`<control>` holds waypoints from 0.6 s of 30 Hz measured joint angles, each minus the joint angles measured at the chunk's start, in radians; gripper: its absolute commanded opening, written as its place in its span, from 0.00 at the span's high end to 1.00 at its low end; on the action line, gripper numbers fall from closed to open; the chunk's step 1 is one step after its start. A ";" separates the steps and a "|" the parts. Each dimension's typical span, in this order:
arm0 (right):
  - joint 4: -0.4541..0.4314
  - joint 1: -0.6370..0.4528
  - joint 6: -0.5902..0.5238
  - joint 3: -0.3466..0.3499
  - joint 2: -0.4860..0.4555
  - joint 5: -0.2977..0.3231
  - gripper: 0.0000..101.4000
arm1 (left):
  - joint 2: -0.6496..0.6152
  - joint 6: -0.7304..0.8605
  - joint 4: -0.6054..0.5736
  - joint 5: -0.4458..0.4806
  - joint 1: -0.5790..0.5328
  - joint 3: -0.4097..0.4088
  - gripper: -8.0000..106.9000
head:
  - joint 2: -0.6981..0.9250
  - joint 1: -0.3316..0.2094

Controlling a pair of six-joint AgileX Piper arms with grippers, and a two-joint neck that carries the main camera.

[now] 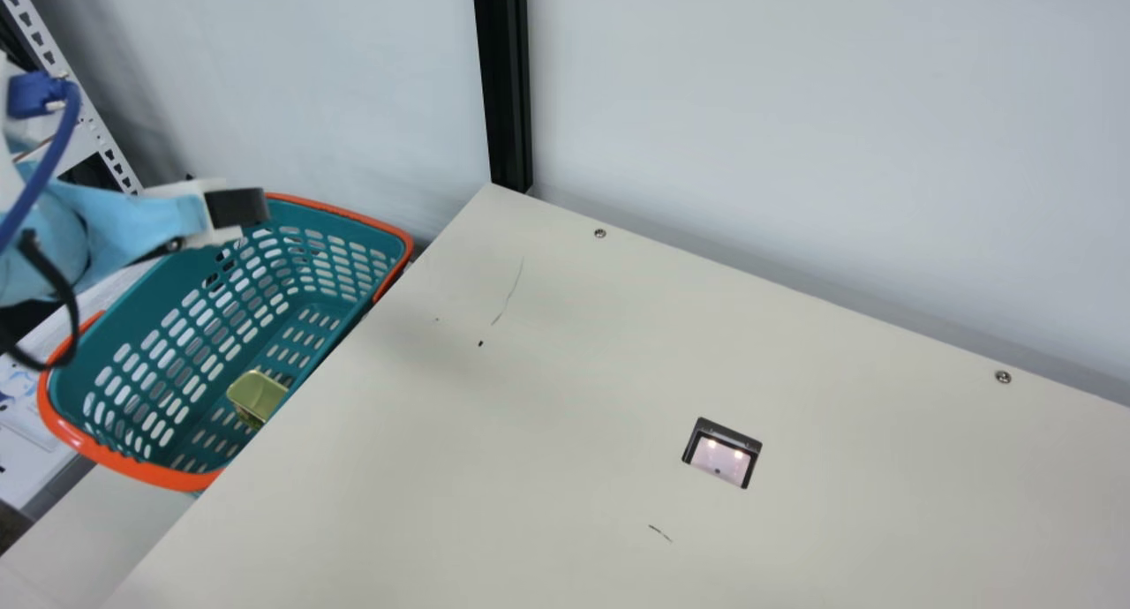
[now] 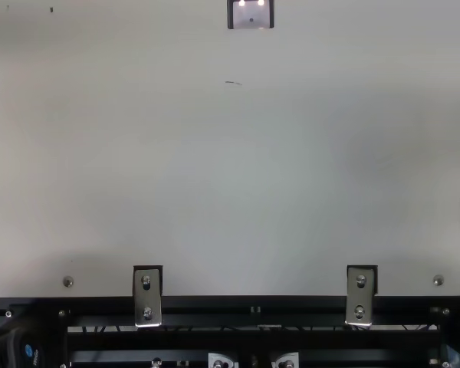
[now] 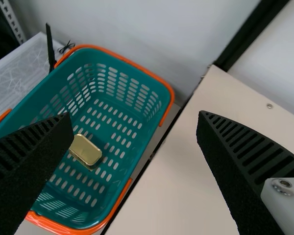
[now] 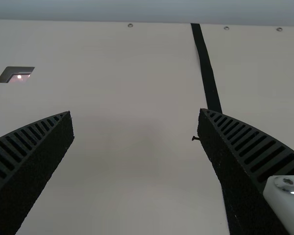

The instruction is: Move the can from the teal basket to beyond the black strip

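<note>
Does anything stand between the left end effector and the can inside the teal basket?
Nothing visible covers the can. However, the teal basket walls it in, and the left end effector has one finger toward the basket and the other toward the cream table, so the near rim or table edge might obstruct it.

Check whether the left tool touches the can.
Apart. The main view shows clear space between the left tool and the can, which lies low inside the basket.
</note>
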 measured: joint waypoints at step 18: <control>0.000 0.000 0.000 0.000 0.000 0.000 0.00 | 0.382 -0.285 0.107 -0.011 0.004 -0.130 0.15 | 0.000 0.000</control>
